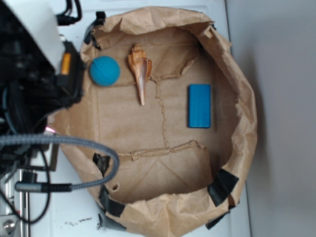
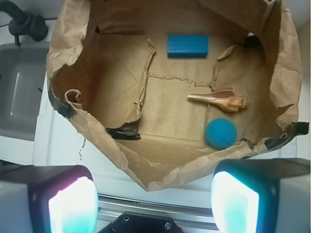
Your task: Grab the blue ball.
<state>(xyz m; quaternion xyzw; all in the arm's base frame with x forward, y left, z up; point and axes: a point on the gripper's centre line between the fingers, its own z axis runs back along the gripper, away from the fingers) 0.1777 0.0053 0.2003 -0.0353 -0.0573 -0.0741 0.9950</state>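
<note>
Gripper (image 2: 153, 199) spread wide, blue ball (image 2: 221, 133) beyond, seemingly untouched.

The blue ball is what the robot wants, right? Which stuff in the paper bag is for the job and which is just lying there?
For the job:
- small round teal-blue knit-textured ball
- robot gripper, jaws apart, outside the bag

Just lying about:
- flat blue rectangular block
- long pointed brown seashell, beside the ball
- crumpled brown paper bag holding them all
</note>
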